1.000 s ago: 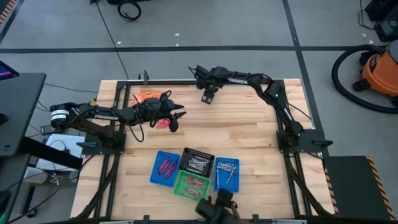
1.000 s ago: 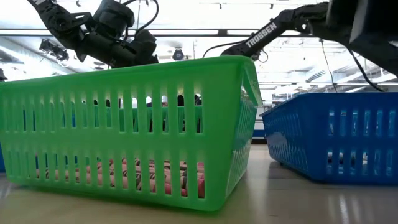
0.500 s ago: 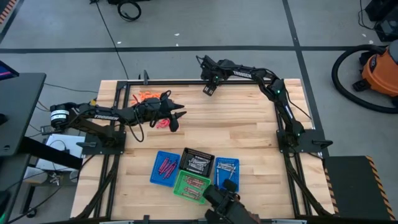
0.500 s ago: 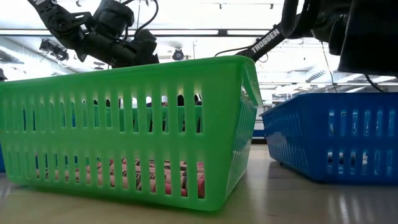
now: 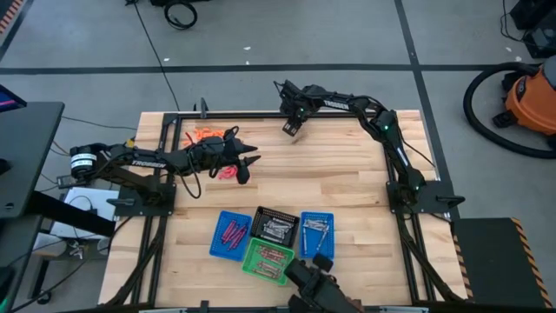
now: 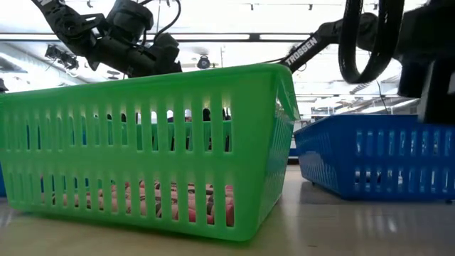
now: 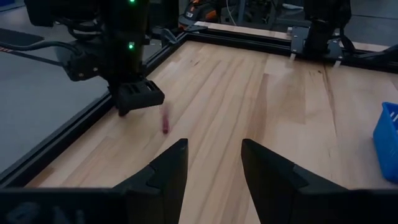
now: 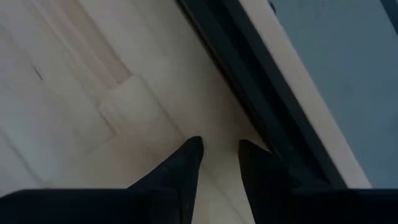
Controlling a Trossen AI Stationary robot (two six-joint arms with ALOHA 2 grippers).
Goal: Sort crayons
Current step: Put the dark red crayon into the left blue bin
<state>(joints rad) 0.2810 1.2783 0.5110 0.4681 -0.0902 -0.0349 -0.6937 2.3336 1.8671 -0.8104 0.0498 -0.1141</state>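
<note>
Right gripper (image 5: 293, 129) is hovering at the table's (image 5: 347, 191) far edge, jaws parted and empty, likely going for the stray crayon (image 7: 165, 124) just beside it. Left gripper (image 5: 245, 165) is waiting open over a red crayon pile (image 5: 226, 172). Sorted crayons are lying in the baskets (image 5: 316, 239); grey floor is surrounding the wooden top.

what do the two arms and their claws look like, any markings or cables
Both arms are dark, slim and jointed, each lettered TROSSEN in white along a link. The left arm has loose black cable near its claw and a white cylindrical part at its base. The right arm shows green lights. Each claw has two dark, tapered fingers.
</note>
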